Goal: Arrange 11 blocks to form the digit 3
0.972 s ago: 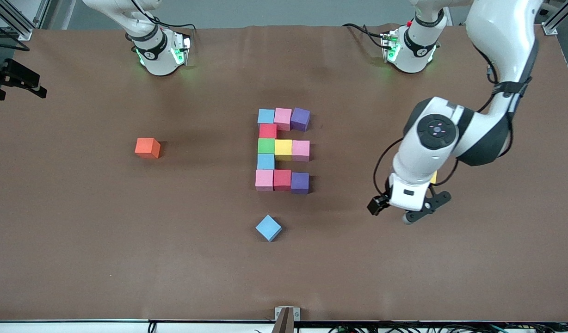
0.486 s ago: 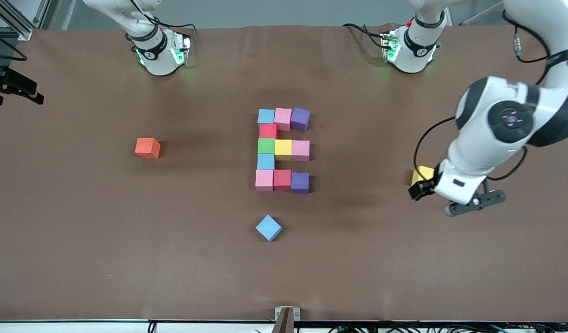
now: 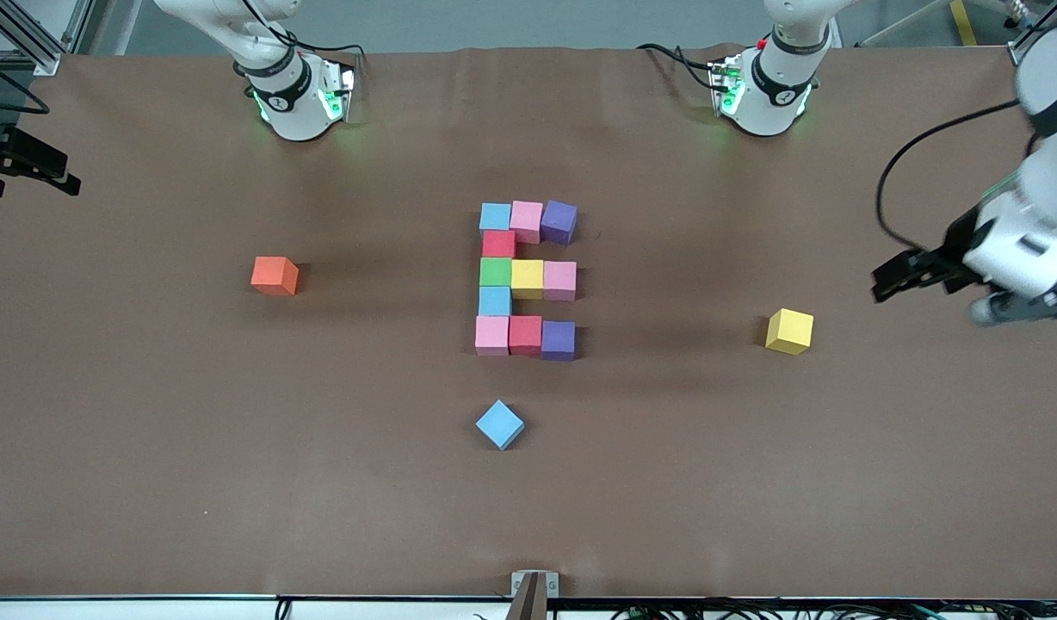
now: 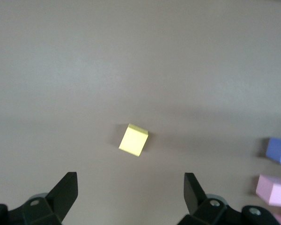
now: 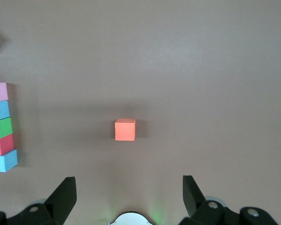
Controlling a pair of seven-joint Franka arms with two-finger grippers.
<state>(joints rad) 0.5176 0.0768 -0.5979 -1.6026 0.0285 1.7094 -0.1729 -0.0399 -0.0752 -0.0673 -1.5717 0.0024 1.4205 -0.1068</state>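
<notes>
Left tool (image 3: 924,277) is hanging spread and empty over the counter (image 3: 150,430) at the left arm's end; I'm seeing the digit 3 (image 3: 526,280) mid-counter. Its wrist view is showing a loose yellow cube (image 4: 133,139). Right tool (image 5: 129,197), spread, is hovering over the orange cube (image 5: 125,129).

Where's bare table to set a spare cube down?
Bare stretches lie between the orange cube and the digit 3, and between the figure and the lone yellow cube. The gaps between the figure's rows are tight. A loose blue cube sits nearer the camera.
</notes>
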